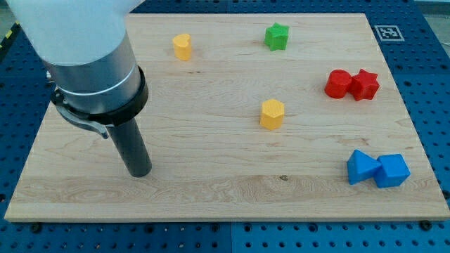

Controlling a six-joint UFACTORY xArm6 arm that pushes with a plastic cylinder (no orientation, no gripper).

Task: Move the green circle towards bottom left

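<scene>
No green circle shows in the camera view; the only green block I see is a green star [276,36] near the view's top. My tip [139,173] rests on the wooden board [225,193] at the lower left, touching no block. The nearest blocks are a small yellow block [182,46], up and to the right of the tip, and a yellow hexagon [272,113], far to its right. The arm's large grey and white body [88,56] hides the board's upper left part.
A red circle [338,83] and a red star [364,84] touch each other at the right. A blue triangle [361,166] and a blue cube [391,170] touch at the lower right. A blue pegboard [429,84] surrounds the board.
</scene>
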